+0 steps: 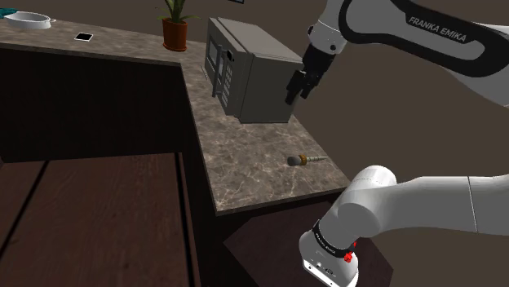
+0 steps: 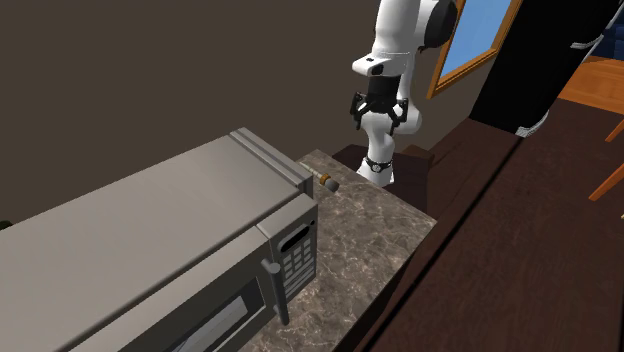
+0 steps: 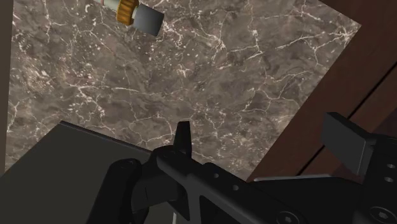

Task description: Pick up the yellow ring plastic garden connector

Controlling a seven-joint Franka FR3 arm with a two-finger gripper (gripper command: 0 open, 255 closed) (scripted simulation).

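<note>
Gripper [image 3: 261,130] spread wide, empty, above the veined marble counter [image 1: 245,163], close by a boxy grey microwave [image 1: 249,69].
Connector [image 1: 304,160] lies flat on bare counter, well apart from the gripper: yellow ring, dark cylindrical cap, pale stem, possibly ribbed.

The white arm [image 1: 440,28] carries the lettering "FRANKA EMIKA" in white on black.

Counted on the tabletop [image 1: 245,175]: one microwave [image 1: 249,69], one yellow-ringed garden connector [image 1: 303,160], one potted plant [image 1: 174,28], one pale bowl [image 1: 28,19], one small flat item [image 1: 83,37].
</note>
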